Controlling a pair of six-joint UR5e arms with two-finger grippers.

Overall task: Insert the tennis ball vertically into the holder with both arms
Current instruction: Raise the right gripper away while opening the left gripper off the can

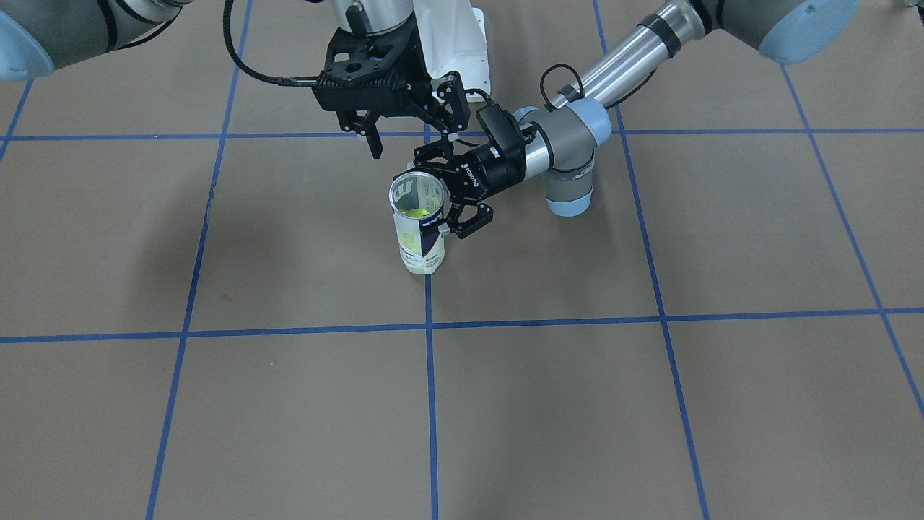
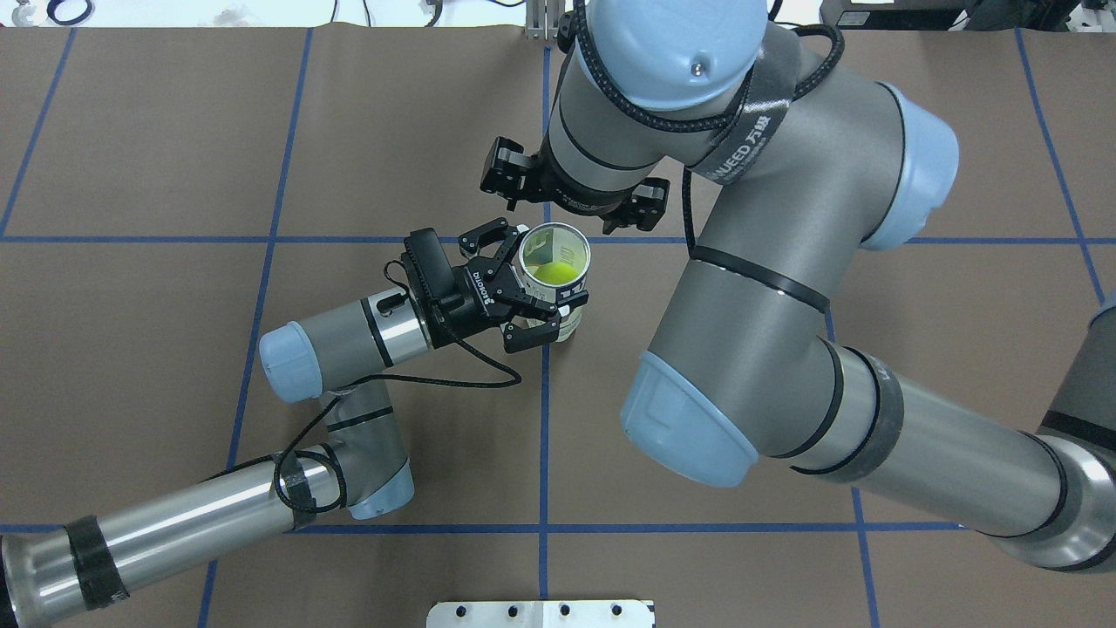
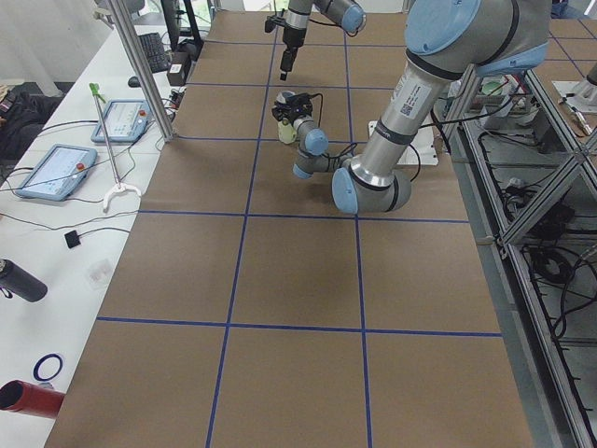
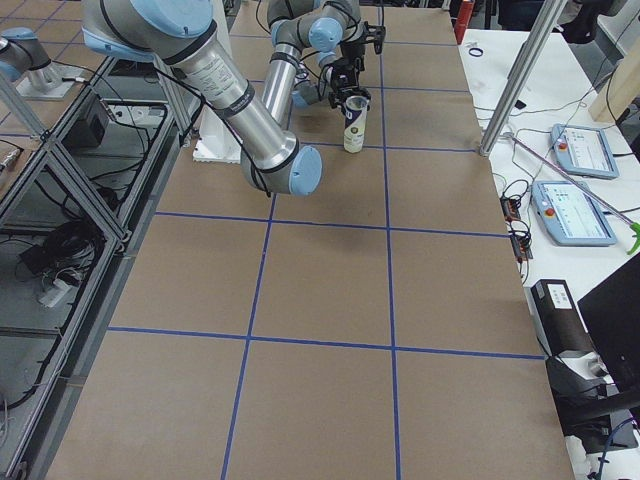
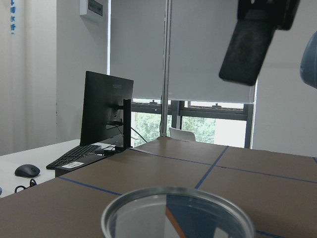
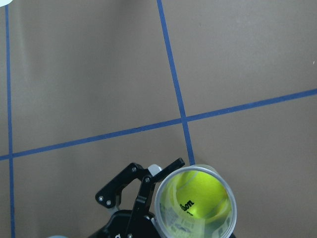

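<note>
The holder stands upright on the brown table, a clear can with a white and navy label. A yellow-green tennis ball lies inside it, also seen from overhead. My left gripper lies level at the can's upper part, open, its jaws spread wider than the can on either side. My right gripper hangs above and behind the can, pointing down, open and empty. The left wrist view shows the can's rim and a right finger above it.
The white pedestal base sits at the robot's edge of the table. Blue tape lines grid the brown table. The right arm's large elbow hangs over the table's middle. Side benches hold tablets and posts.
</note>
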